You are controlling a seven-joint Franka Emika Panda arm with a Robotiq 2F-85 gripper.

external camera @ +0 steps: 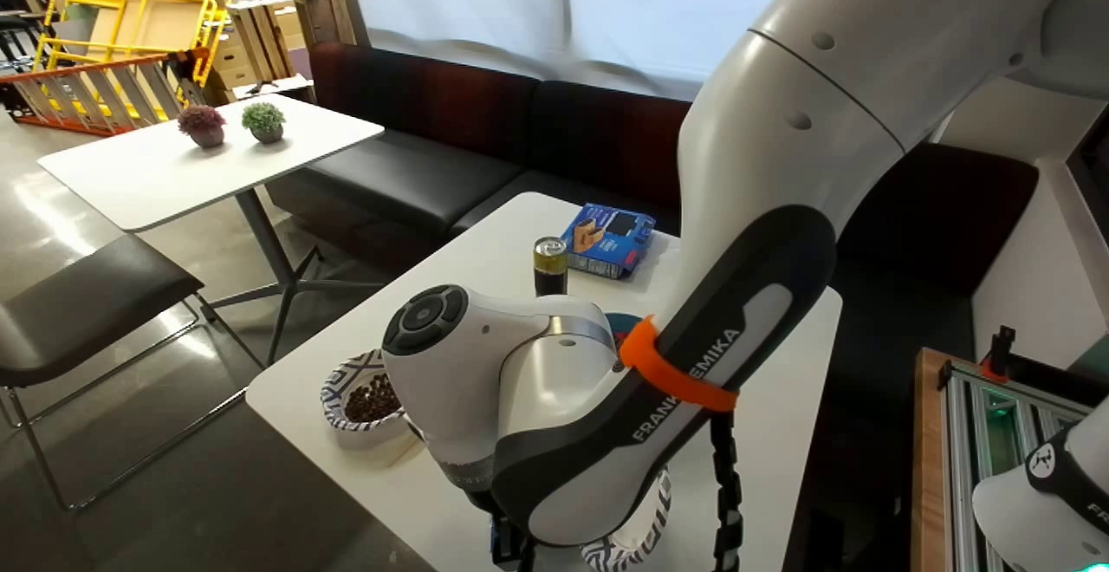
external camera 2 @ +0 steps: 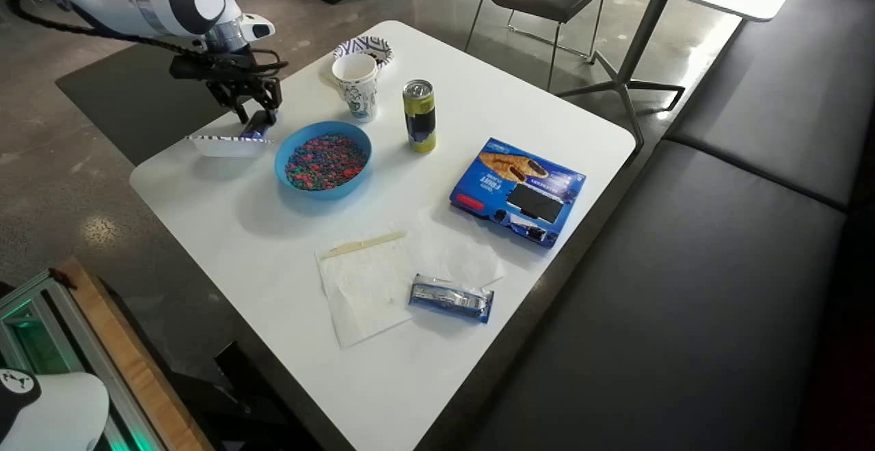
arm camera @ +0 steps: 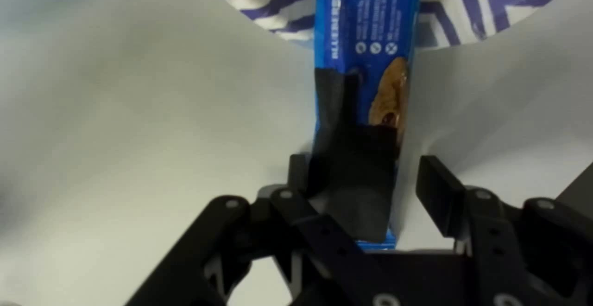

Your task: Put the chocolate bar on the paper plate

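The chocolate bar (arm camera: 370, 55) in its dark blue wrapper lies between my fingers in the wrist view, with its far end over the rim of the paper plate (arm camera: 463, 9). My gripper (arm camera: 361, 162) is open around it: the left finger is close beside the bar, and a gap shows before the right finger. In an exterior view, the bar (external camera 2: 257, 125) is under my gripper (external camera 2: 258, 115), touching the rim side of the plate (external camera 2: 225, 147), which looks tilted, seen nearly edge-on. In an exterior view, the arm hides the bar and part of the plate (external camera: 660, 507).
Close by stand a blue bowl (external camera 2: 323, 190) of coloured pieces, a paper cup (external camera 2: 357, 85), a can (external camera 2: 420, 116) and a brown-filled plate (external camera 2: 347, 46). Farther off lie a blue box (external camera 2: 517, 191), a napkin (external camera 2: 366, 294), a wooden knife (external camera 2: 362, 244) and a blue-silver packet (external camera 2: 451, 298).
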